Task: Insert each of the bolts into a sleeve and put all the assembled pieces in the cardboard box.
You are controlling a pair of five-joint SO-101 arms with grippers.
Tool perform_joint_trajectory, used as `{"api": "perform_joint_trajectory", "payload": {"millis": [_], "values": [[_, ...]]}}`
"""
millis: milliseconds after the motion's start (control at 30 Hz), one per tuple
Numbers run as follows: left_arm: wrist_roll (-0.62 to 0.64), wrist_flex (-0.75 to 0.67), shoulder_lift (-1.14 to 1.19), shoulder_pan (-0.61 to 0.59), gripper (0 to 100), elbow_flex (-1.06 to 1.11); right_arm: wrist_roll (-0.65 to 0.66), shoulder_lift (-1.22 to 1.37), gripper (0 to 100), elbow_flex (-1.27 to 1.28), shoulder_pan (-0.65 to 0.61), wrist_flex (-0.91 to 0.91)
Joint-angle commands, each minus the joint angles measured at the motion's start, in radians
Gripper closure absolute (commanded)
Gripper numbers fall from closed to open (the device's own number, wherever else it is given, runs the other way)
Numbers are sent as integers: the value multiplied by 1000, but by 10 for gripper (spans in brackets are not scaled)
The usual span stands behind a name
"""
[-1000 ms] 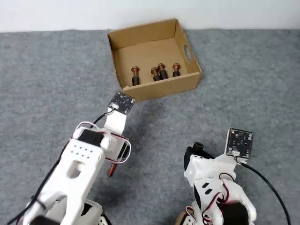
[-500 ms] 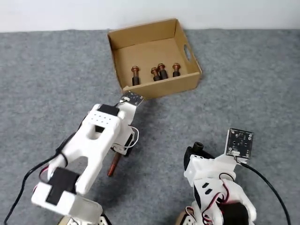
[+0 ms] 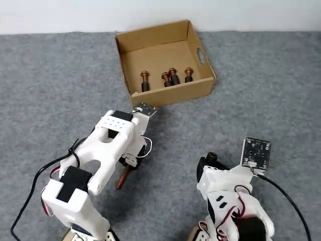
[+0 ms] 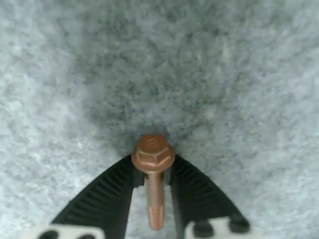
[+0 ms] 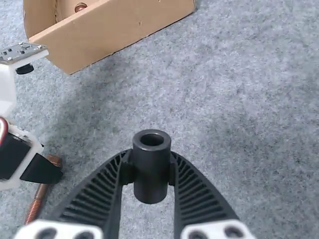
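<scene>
A copper bolt (image 4: 154, 194) lies on the grey carpet, its hex head (image 4: 153, 152) between the black fingers of my left gripper (image 4: 153, 163), which is shut on it. From above, the bolt (image 3: 122, 178) sticks out from under the left arm. My right gripper (image 5: 151, 160) is shut on a black sleeve (image 5: 151, 167), held upright with its bore showing, at the front right (image 3: 211, 157). The right wrist view shows the bolt (image 5: 36, 204) and a left finger (image 5: 42, 170) off to one side. The cardboard box (image 3: 170, 95) stands at the back.
Several assembled bolt-and-sleeve pieces (image 3: 168, 77) stand in a row inside the box, near its front wall. The box's front wall (image 5: 109, 25) lies beyond the sleeve. Bare carpet spreads between the two arms and the box.
The left arm has swung forward and down over the bolt, its gripper now at the bolt's head. The right arm and its sleeve have kept still.
</scene>
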Motion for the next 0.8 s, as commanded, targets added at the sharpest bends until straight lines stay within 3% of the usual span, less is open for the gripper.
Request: {"api": "perform_joint_trajectory", "payload": {"millis": [0, 133, 267, 500, 767], "values": [[86, 37, 20, -5, 996, -28, -8, 4, 991, -71, 10, 2], [170, 103, 8, 25, 996, -56, -6, 4, 991, -100, 4, 2], [193, 57, -161, 72, 996, 16, 20, 4, 991, -101, 2, 4], [173, -114, -738, 235, 996, 334, 60, 4, 991, -101, 1, 4], [175, -175, -1386, 235, 996, 513, 60, 4, 991, -101, -162, -8]]}}
